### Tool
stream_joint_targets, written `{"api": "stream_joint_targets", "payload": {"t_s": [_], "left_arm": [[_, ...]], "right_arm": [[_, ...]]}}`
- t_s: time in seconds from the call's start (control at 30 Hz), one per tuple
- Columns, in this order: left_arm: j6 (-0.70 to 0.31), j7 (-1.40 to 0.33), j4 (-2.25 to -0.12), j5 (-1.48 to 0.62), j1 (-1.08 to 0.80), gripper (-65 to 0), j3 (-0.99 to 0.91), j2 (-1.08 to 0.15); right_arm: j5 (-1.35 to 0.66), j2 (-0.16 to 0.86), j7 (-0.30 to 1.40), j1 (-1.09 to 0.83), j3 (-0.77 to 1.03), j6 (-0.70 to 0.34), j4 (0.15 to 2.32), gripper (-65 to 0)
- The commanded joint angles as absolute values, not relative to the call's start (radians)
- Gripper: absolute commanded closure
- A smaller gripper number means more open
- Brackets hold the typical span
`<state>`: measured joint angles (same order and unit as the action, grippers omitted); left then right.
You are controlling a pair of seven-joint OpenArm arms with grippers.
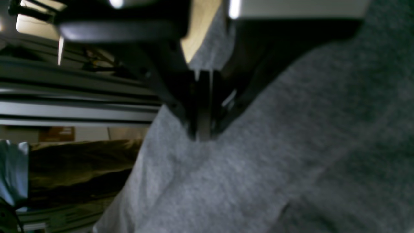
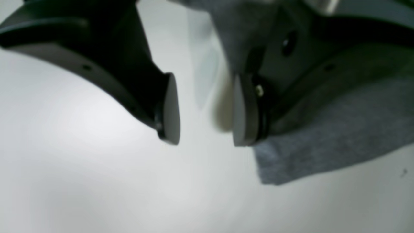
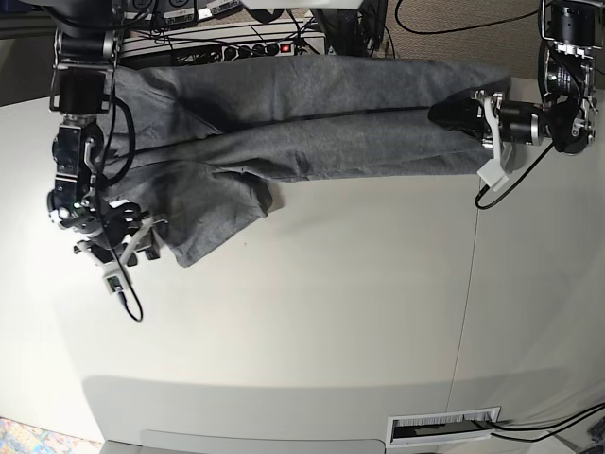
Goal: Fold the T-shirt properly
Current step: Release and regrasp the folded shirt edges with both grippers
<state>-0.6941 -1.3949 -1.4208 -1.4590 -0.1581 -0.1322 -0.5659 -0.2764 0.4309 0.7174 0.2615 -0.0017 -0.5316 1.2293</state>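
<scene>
Left gripper [image 1: 202, 136] closed, jaws pinched together on nothing, above the T-shirt [image 1: 291, 155]; grey cloth bunched directly under the fingertips, more of it draped to one side. Right gripper [image 2: 207, 113] parted, nothing between the pads [image 2: 171, 110]; a T-shirt corner lying just beside and behind one pad, not gripped. In the base view, T-shirt [image 3: 312, 118] spread lengthwise along the far edge of the white table [image 3: 331, 312], lying between both grippers, one sleeve hanging toward the right gripper [image 3: 132, 241].
</scene>
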Motion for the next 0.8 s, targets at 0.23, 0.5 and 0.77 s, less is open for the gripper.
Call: {"api": "stream_joint_targets", "payload": {"t_s": [0.23,0.5,0.77], "left_arm": [[-0.698,-1.388,-1.435,-1.484,-0.152,0.0,-0.14,-0.585],[-0.698,-1.388,-1.435,-1.484,-0.152,0.0,-0.14,-0.585],[-0.698,-1.388,-1.435,-1.484,-0.152,0.0,-0.14,-0.585]], "right_arm": [[-0.181,0.418,0.734,0.347,-0.126,-0.527,1.187,-27.6],[-0.164,0.419,0.933,0.346,-0.128,-0.528,1.176,-5.9],[-0.254,0.426,0.995,0.346,-0.128,-0.528,1.235,0.0]]}}
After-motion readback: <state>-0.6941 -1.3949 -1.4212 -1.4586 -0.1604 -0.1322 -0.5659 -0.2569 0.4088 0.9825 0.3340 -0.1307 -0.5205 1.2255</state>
